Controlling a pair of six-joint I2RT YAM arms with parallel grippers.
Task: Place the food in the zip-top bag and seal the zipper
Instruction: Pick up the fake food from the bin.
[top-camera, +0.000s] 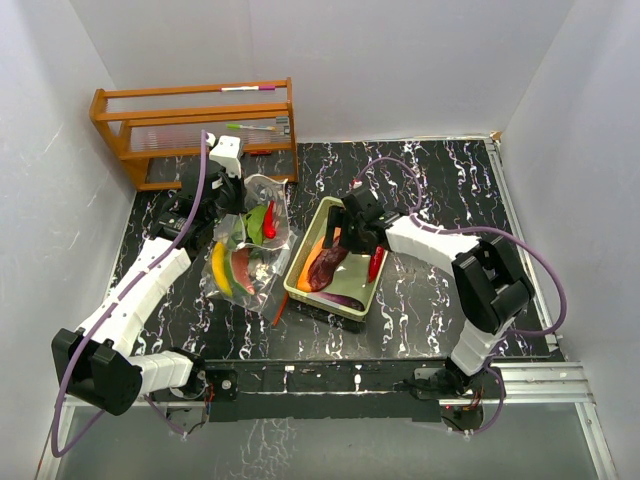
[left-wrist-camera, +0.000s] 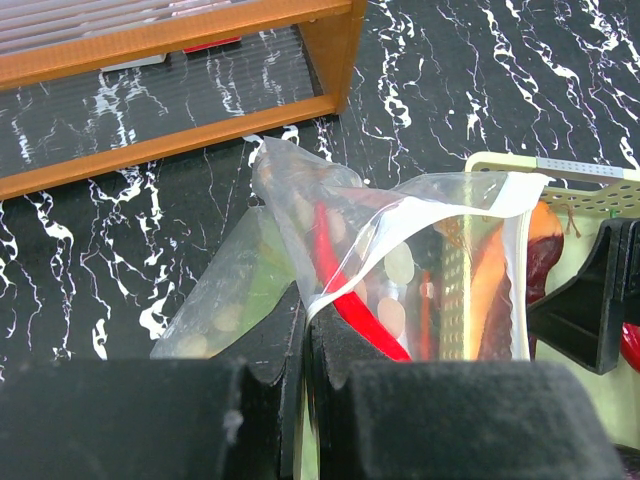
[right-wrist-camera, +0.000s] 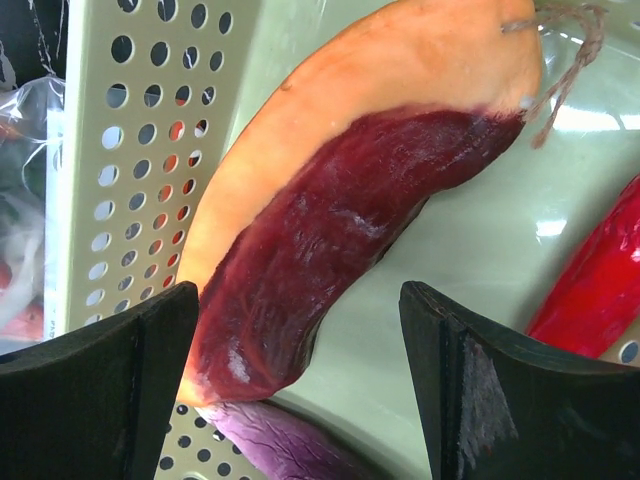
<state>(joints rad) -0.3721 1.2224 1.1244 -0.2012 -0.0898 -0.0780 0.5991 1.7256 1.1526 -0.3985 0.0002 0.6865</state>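
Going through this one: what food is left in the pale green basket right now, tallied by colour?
Orange-skinned, dark red wedge: 1
Purple aubergine: 1
Red chilli: 1
Total in view in the basket: 3

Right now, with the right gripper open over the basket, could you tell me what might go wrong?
The open right gripper straddles the wedge, but the basket wall and purple aubergine sit beside one finger, so closing may catch them. The left gripper pinches the bag only at its rim; the crumpled mouth may snag the wedge.
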